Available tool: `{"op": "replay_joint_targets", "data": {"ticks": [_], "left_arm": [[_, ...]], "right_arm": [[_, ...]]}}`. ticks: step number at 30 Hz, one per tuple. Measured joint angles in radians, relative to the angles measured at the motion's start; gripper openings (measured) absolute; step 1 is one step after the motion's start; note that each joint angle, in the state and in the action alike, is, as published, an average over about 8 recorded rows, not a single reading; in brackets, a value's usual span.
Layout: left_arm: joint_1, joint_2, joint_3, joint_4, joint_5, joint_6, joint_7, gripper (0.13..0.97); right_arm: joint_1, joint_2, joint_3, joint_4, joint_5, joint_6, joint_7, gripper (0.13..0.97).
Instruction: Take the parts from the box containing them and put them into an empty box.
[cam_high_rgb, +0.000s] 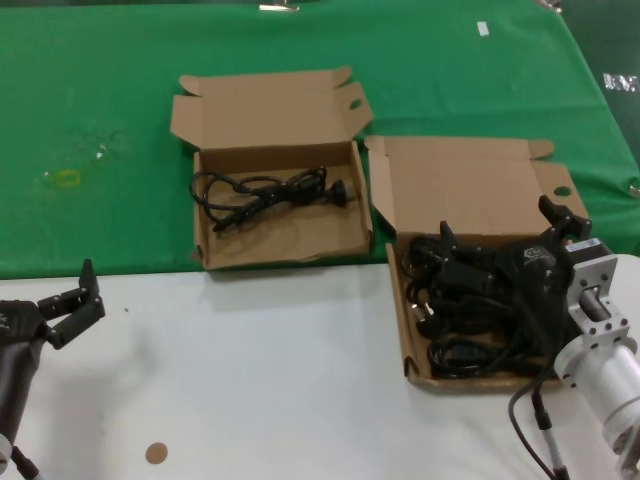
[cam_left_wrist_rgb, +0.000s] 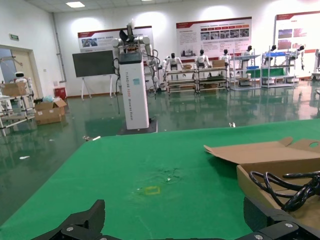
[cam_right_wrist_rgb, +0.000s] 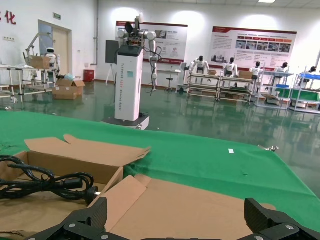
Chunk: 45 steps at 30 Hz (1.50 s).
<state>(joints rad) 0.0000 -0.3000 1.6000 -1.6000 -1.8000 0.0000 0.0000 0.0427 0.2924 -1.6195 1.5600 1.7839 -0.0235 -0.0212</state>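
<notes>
The box containing the parts (cam_high_rgb: 412, 340) lies at the right with a pile of black power cords (cam_high_rgb: 470, 300) in it; its lid (cam_high_rgb: 470, 185) has a small round hole. My right gripper (cam_high_rgb: 497, 226) hangs open just above that pile and holds nothing; in the right wrist view it (cam_right_wrist_rgb: 177, 216) faces the lid (cam_right_wrist_rgb: 195, 205). The other box (cam_high_rgb: 215, 250), with an oval hole in its lid ear, holds one coiled cord (cam_high_rgb: 265, 192), which also shows in the right wrist view (cam_right_wrist_rgb: 47, 182) and the left wrist view (cam_left_wrist_rgb: 292, 189). My left gripper (cam_high_rgb: 90, 297) is open and empty at the near left.
Both boxes lie at the near edge of a green cloth (cam_high_rgb: 100, 120), partly over the white table (cam_high_rgb: 250, 380). A small brown disc (cam_high_rgb: 156, 453) lies on the white table near the front. A yellow mark (cam_high_rgb: 66, 178) shows on the cloth at the left.
</notes>
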Motion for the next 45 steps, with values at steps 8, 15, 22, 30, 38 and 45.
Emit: {"op": "replay_joint_targets", "data": {"ticks": [8, 15, 22, 30, 38, 45], "left_arm": [[0.0, 0.0, 0.0, 0.0, 0.0, 0.0, 0.0, 0.966], [0.0, 0.0, 0.0, 0.0, 0.0, 0.0, 0.0, 0.966], [0.0, 0.0, 0.0, 0.0, 0.0, 0.0, 0.0, 0.966], [0.0, 0.0, 0.0, 0.0, 0.0, 0.0, 0.0, 0.966], [0.0, 0.0, 0.0, 0.0, 0.0, 0.0, 0.0, 0.966], [0.0, 0.0, 0.0, 0.0, 0.0, 0.0, 0.0, 0.966]], "right_arm": [[0.0, 0.0, 0.0, 0.0, 0.0, 0.0, 0.0, 0.966], [0.0, 0.0, 0.0, 0.0, 0.0, 0.0, 0.0, 0.966], [0.0, 0.0, 0.0, 0.0, 0.0, 0.0, 0.0, 0.966], [0.0, 0.0, 0.0, 0.0, 0.0, 0.0, 0.0, 0.966], [0.0, 0.0, 0.0, 0.0, 0.0, 0.0, 0.0, 0.966], [0.0, 0.0, 0.0, 0.0, 0.0, 0.0, 0.0, 0.966]]}}
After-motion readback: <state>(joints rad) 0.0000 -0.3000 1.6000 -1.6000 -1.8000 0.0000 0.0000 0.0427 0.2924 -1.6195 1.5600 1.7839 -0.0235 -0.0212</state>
